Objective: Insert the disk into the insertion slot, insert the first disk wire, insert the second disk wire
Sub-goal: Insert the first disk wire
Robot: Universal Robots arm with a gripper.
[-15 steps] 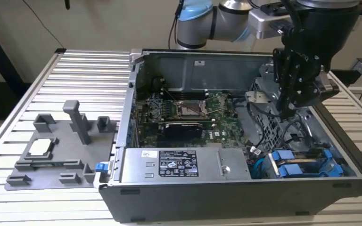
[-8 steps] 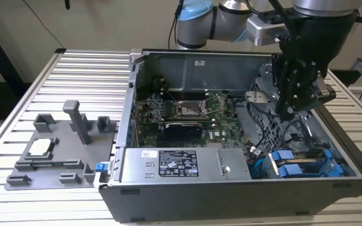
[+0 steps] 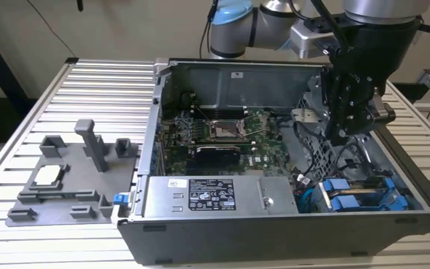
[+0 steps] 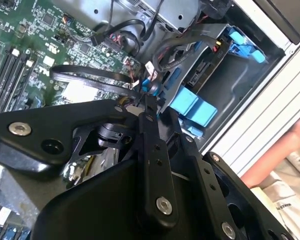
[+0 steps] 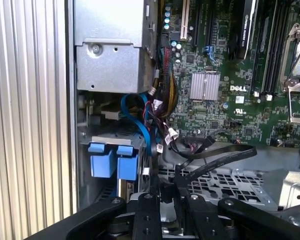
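The disk shows by its blue carrier bracket (image 3: 353, 197) (image 5: 115, 162) (image 4: 197, 107), seated inside the insertion slot (image 3: 402, 193) (image 5: 85, 145), the grey cage in the case corner at the exterior view's lower right. My gripper (image 3: 342, 134) (image 4: 142, 100) (image 5: 165, 187) hangs inside the case beyond that cage, over a perforated metal plate (image 5: 225, 185). Its fingers are still part open around the end of a flat black disk wire (image 5: 215, 159) (image 4: 90, 75), which loops away over the board. A blue cable (image 5: 140, 120) runs down beside the carrier.
A labelled grey power supply box (image 3: 215, 196) (image 5: 112, 45) stands beside the cage. The green motherboard (image 3: 223, 134) (image 5: 230, 75) fills the case floor, with loose cables around my fingers. A grey fixture tray (image 3: 65, 179) lies outside the case. A person's arm (image 4: 280, 150) is close by.
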